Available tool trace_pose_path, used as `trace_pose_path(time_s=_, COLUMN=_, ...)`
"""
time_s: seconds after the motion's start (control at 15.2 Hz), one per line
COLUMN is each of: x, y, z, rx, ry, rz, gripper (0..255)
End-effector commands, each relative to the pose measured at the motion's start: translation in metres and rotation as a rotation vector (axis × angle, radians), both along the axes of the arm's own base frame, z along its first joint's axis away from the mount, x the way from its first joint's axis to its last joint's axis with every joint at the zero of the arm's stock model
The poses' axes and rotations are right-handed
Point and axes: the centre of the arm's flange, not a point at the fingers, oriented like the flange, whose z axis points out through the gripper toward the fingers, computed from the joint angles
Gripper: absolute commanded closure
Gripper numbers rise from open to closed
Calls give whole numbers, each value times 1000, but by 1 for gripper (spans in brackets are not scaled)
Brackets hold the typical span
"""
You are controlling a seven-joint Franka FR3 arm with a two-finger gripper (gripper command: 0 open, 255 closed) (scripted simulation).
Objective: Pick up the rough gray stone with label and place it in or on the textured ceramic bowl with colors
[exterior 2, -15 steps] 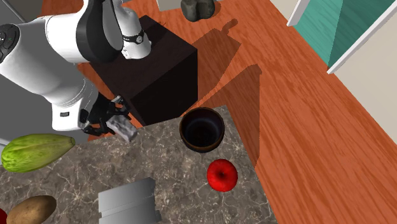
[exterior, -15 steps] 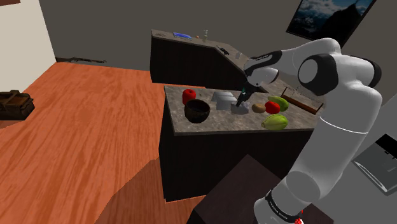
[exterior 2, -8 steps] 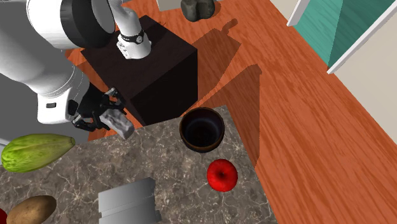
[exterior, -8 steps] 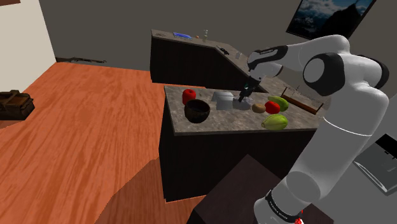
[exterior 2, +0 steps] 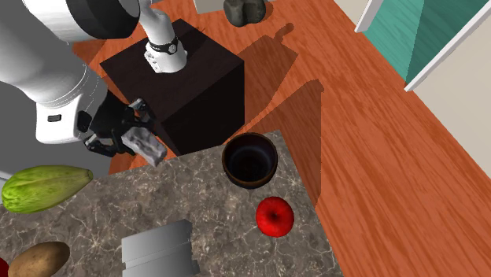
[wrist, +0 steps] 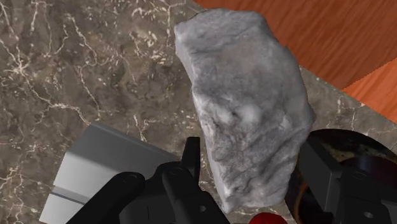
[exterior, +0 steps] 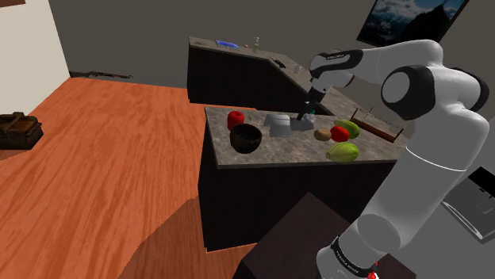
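Grey and rough, the stone (exterior 2: 151, 149) hangs over the counter (exterior 2: 224, 224) near the bowl (exterior 2: 229, 169), clamped across its middle by the gripper (exterior 2: 135, 142), and probably handles heavy, rigid and gritty enough not to slip.

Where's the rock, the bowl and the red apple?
rock (exterior 2: 148, 145), second exterior view, middle of its grey face.
bowl (exterior 2: 249, 138), second exterior view, on its rim.
apple (exterior 2: 275, 216), second exterior view, middle of its red skin.
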Motion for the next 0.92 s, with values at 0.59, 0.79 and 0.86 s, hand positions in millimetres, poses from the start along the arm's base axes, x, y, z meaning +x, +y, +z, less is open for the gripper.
trace_pose_path(time_s=0.59, x=95, y=108, z=12, rx=0, ry=0, rz=0, gripper=255)
trace_pose_path(time_s=0.79, x=122, y=137, z=15, rx=0, ry=0, rz=0, gripper=255)
trace_pose_path(time_s=0.86, x=131, y=147, z=16, rx=0, ry=0, rz=0, gripper=255)
